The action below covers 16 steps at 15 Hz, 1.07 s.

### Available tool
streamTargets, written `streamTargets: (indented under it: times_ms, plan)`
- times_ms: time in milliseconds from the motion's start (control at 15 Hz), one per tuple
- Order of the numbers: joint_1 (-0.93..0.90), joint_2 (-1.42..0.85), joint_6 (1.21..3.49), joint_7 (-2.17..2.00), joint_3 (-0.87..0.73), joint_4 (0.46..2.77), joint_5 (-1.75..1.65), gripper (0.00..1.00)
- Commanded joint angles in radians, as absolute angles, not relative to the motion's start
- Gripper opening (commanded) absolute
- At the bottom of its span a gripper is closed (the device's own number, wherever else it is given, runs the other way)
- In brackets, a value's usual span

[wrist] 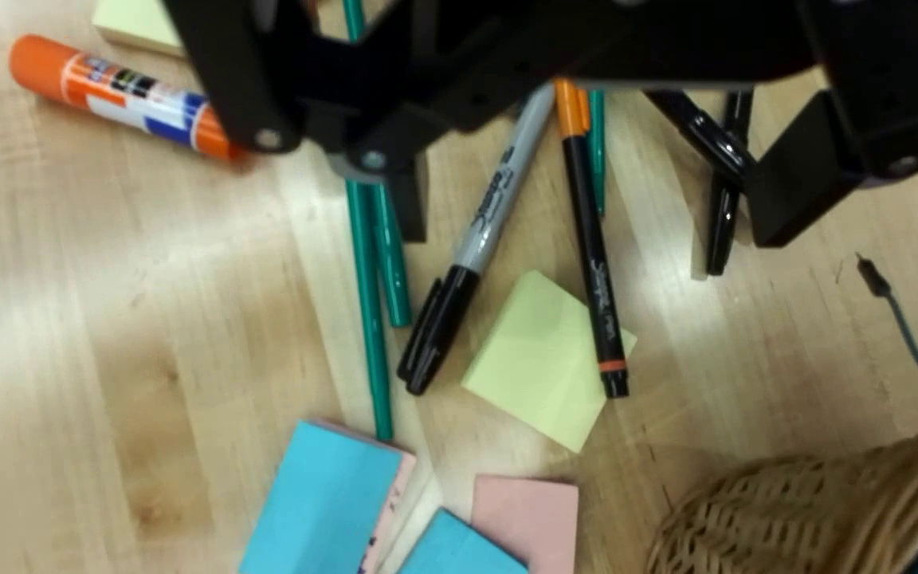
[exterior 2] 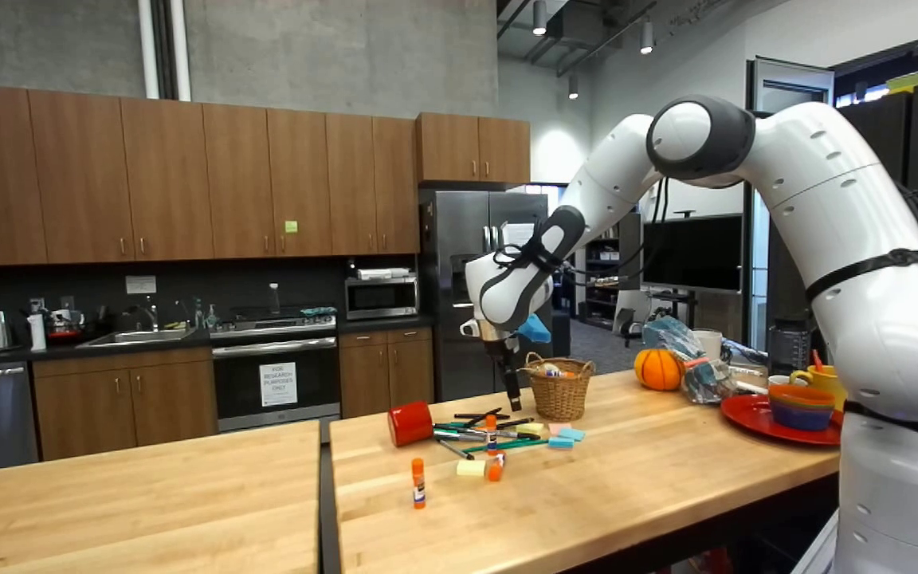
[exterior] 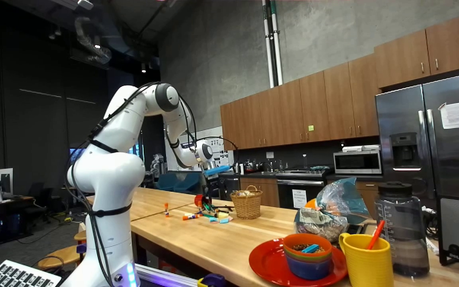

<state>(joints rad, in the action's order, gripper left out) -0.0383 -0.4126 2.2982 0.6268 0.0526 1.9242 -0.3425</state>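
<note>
My gripper (wrist: 598,199) is open above the wooden table, with nothing held between its fingers. Below the gap lie a grey marker (wrist: 499,199) with a black cap and a black pen (wrist: 596,279) with an orange end. That pen overlaps a yellow sticky-note pad (wrist: 535,359). Two crossed black pens (wrist: 726,211) are close to the right fingertip; whether it touches them I cannot tell. Green pencils (wrist: 367,303) run under the left finger, and an orange glue stick (wrist: 124,100) lies beyond it. A wicker basket (exterior 2: 560,396) stands beside the gripper.
A red cup (exterior 2: 409,423) lies on its side by the pens. Two glue sticks stand upright. Blue notes (wrist: 323,494) and a pink pad (wrist: 535,518) lie near the basket. A red plate (exterior: 263,261) with stacked bowls and a yellow mug (exterior: 369,259) are farther along the table.
</note>
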Motion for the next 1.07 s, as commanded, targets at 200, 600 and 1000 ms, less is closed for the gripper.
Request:
streamTargets:
  times_ms: [200,600,1000]
  plan:
    - [-0.015,-0.370,2.335,0.644,0.124,1.977,-0.194,1.00]
    - [-0.018,-0.360,2.370,0.623,0.127,1.986,-0.161,1.00]
    - [-0.012,-0.344,2.389,0.629,0.137,1.999,-0.119,1.00]
